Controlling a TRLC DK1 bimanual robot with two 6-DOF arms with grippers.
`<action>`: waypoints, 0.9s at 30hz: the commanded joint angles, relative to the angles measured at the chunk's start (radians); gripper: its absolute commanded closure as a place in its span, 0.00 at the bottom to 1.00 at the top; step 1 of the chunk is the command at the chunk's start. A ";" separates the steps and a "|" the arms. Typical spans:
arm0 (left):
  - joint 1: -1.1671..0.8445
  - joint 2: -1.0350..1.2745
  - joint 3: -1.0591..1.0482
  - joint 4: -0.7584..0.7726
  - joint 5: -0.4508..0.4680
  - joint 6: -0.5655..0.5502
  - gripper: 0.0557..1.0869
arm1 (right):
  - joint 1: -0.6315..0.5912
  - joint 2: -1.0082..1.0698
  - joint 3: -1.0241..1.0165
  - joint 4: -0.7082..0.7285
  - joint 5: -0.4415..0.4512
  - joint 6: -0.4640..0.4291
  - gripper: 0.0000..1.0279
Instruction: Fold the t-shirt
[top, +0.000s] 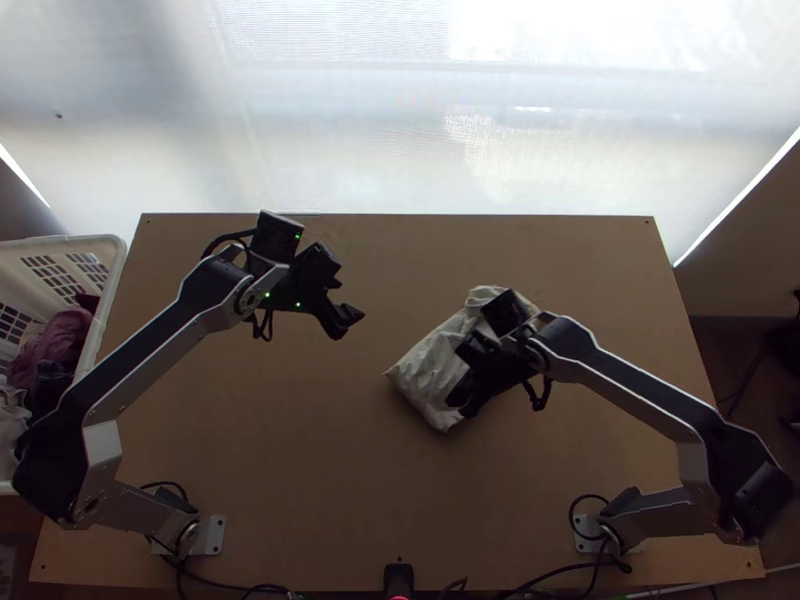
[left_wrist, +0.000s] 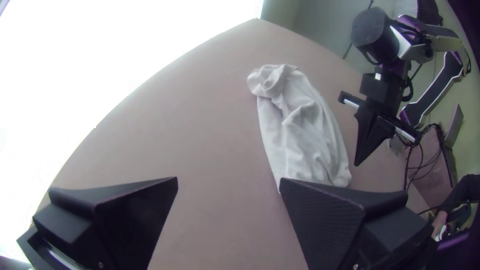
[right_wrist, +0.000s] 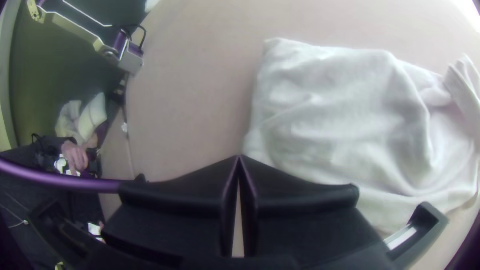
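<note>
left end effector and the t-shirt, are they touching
Apart: the top view shows bare table between the left end effector and the t-shirt

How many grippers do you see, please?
2. The left gripper, open, is left of the t-shirt in the top view; the right gripper, shut, hides part of it there.

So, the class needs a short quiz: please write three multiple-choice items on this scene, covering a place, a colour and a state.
1. Where is the basket relative to the table?
A) Under it
B) On top of it
C) Beside it, at the left

2. What colour is the t-shirt?
A) White
B) Red
C) Green

3. Which hand is shut?
A) Left only
B) Right only
C) Both

Key:
1 C: the top view shows it past the table's left edge.
2 A: both wrist views show pale cloth.
3 B: the right hand has its fingertips together; the left hand has them apart.
</note>
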 joint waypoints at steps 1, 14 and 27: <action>0.046 -0.079 -0.095 -0.003 -0.017 0.005 0.04 | 0.026 0.130 0.033 0.077 -0.016 -0.043 0.97; 0.067 -0.125 -0.147 -0.003 -0.038 0.015 0.04 | -0.102 0.224 0.136 0.086 -0.105 -0.034 0.97; 0.076 -0.125 -0.153 -0.003 -0.038 0.022 0.04 | -0.075 0.224 0.139 0.086 -0.122 -0.015 0.97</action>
